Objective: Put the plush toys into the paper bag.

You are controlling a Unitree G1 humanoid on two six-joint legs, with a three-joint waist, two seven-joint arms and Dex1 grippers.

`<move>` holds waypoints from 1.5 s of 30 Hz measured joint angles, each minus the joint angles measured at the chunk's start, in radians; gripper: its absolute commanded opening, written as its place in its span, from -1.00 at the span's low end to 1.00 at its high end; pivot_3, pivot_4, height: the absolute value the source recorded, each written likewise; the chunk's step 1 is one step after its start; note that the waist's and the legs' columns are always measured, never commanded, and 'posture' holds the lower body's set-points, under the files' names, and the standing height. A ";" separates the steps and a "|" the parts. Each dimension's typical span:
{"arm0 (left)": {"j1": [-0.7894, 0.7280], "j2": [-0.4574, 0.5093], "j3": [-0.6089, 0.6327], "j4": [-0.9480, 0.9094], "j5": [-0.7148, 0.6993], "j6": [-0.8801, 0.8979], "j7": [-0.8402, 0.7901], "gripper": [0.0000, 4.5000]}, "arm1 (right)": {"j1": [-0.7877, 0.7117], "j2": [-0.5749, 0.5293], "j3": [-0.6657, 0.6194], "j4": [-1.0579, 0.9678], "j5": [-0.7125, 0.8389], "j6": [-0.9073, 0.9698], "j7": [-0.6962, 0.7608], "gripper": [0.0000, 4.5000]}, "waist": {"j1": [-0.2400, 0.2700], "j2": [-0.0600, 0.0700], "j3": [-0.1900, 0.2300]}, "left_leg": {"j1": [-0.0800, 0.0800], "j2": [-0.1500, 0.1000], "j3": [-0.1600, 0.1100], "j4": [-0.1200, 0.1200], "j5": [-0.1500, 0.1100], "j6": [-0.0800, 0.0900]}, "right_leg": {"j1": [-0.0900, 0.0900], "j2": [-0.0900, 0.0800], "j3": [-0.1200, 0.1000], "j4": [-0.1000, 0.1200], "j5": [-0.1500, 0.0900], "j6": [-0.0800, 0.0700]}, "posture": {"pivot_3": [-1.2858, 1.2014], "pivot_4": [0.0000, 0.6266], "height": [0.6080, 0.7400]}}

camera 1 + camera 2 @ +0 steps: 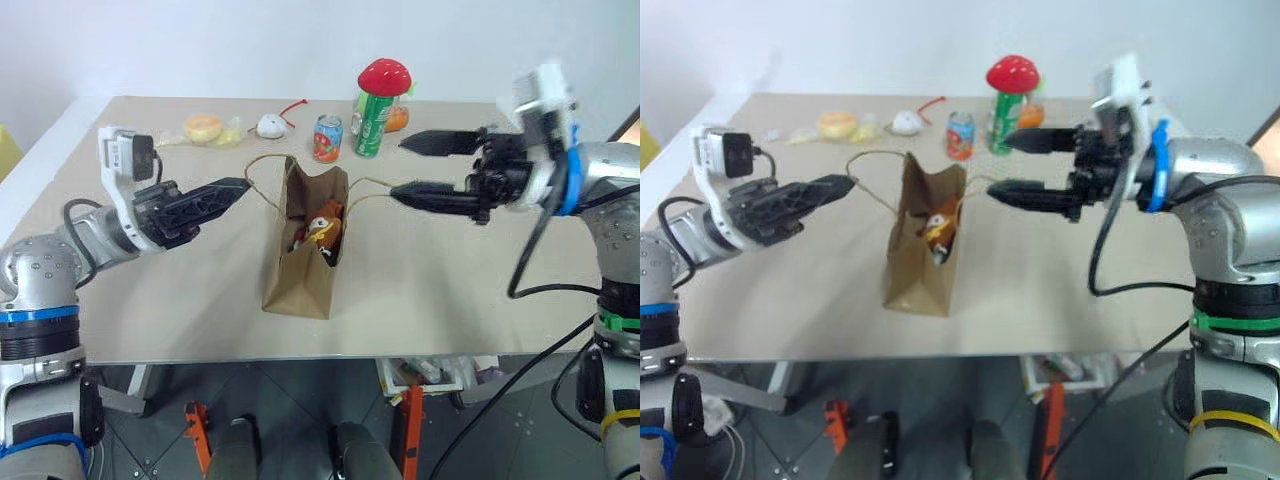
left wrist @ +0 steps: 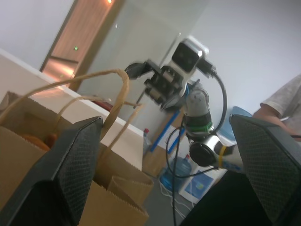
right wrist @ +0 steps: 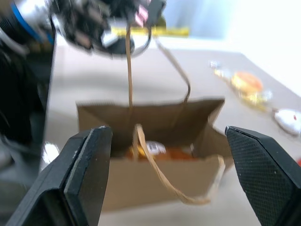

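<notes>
Bag (image 1: 300,262) upright, bear (image 1: 322,232) inside | both grippers' fingers spread, empty | left wrist: person's sleeve (image 2: 285,101)

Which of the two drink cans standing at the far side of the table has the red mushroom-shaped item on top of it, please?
The taller green can carries the red mushroom-shaped item. The shorter blue and red can beside it has nothing on top.

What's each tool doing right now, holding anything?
Left tool: open, empty, beside the paper bag.
Right tool: open, empty, on the bag's other side.
</notes>
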 measured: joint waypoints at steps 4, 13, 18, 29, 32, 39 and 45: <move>0.016 0.040 0.029 -0.002 -0.005 0.010 -0.028 1.00 | -0.001 0.003 -0.087 0.009 0.068 0.044 -0.026 0.69 | 0.000 0.000 0.000 | 0.000 0.000 0.000 -0.001 0.000 0.000 | 0.000 0.000 0.000 0.000 0.000 -0.001 | 0.03 -0.52 1.00; 0.276 0.153 0.031 -0.138 0.080 -0.056 -0.170 1.00 | 0.384 -0.112 -0.028 -0.098 0.013 0.080 -0.022 -0.59 | 0.001 0.001 0.000 | 0.000 0.000 0.002 -0.004 -0.001 -0.002 | -0.003 -0.002 -0.001 0.000 -0.003 -0.004 | 0.03 -0.52 1.00; 0.293 0.148 0.030 -0.178 0.082 -0.081 -0.161 1.00 | 0.394 -0.020 0.078 -0.121 -0.022 0.064 -0.089 -0.97 | -0.002 0.000 0.000 | 0.002 0.000 0.001 -0.002 -0.001 -0.002 | -0.001 -0.002 -0.001 0.000 -0.001 -0.005 | 0.03 -0.52 1.00; 0.321 0.102 0.019 -0.184 0.183 -0.218 -0.109 1.00 | 0.255 0.140 0.377 -0.033 -0.249 -0.044 -0.154 -0.97 | -0.001 0.000 0.000 | 0.001 0.001 0.001 -0.002 -0.001 -0.002 | -0.002 -0.001 -0.001 0.000 -0.002 -0.004 | 0.03 -0.52 1.00; 0.323 0.096 0.017 -0.185 0.190 -0.224 -0.100 1.00 | 0.200 0.187 0.445 0.018 -0.315 -0.084 -0.151 -0.97 | 0.000 0.000 0.000 | 0.001 0.001 0.001 -0.002 -0.001 -0.002 | -0.002 -0.001 -0.001 0.000 -0.002 -0.004 | 0.03 -0.52 1.00; 0.320 0.092 -0.053 -0.194 0.155 -0.146 -0.128 1.00 | 0.145 0.265 0.464 0.064 -0.359 -0.125 -0.133 -0.97 | 0.000 0.000 0.000 | 0.001 0.001 0.001 -0.002 -0.001 -0.002 | -0.001 -0.001 -0.001 0.000 -0.002 -0.004 | 0.03 -0.52 1.00; 0.278 0.092 -0.093 -0.154 0.222 -0.188 -0.144 1.00 | 0.128 0.305 0.465 0.076 -0.381 -0.130 -0.137 -0.97 | 0.000 0.000 0.000 | 0.001 0.001 0.001 -0.002 -0.001 -0.001 | -0.002 0.000 -0.002 0.001 -0.001 -0.005 | 0.03 -0.52 1.00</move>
